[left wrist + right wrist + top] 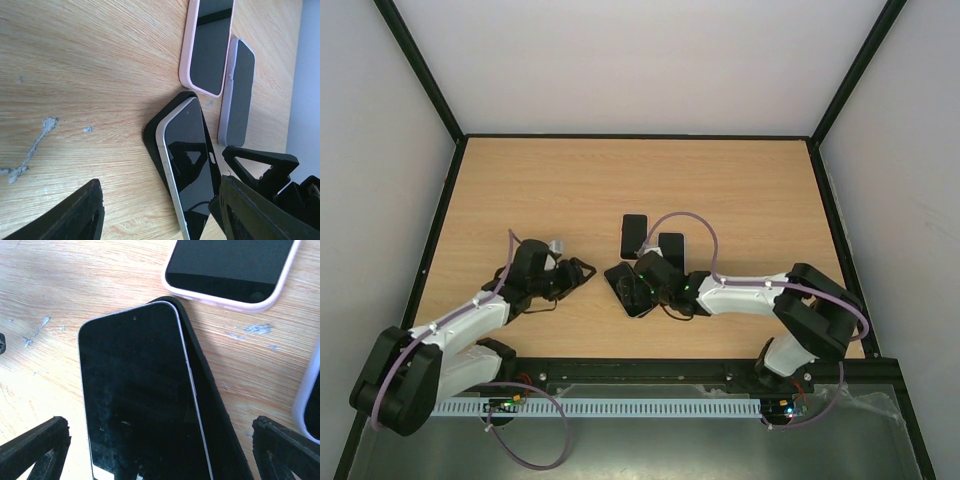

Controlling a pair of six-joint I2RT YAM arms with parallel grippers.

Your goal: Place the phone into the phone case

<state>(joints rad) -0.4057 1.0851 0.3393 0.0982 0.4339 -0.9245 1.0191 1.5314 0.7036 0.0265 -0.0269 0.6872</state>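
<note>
Bases: left arm [450, 330] & right arm [800, 310] start at near edge of table [740, 190], both bent in twd ctr
left gripper [160, 187]: jaws apart, nothing btwn them; low over the wood, pointing at phone [135, 400] from its left side, a strip of wood in the gap, no contact
scuffs [30, 150]: pale marks in the wood grain close by left gripper
right gripper [160, 425]: jaws spread wide, one finger each side of phone & black case [212, 400], clamped on nothing
phone: screen up, dark glass, silver rim; lies on top of black case, skewed, not pressed in; sits btwn the 2 grippers, front of ctr
black case: flat on table under phone; shows as a dark wedge along one long side & round the top corner
fit: phone's button side rides above case rim in left wrist view; whether the opposite edge sits inside the lip can't be told from here
pink-cased phone [207, 45]: just beyond black case, flat, screen up, apart from it
lavender-cased phone [237, 95]: just beside pink one, screen up, on the right arm's side
cable [690, 225]: purple loop off right arm, crosses above lavender-cased phone in top view
walls [640, 60]: white panels w/ black frame round the far edge
</note>
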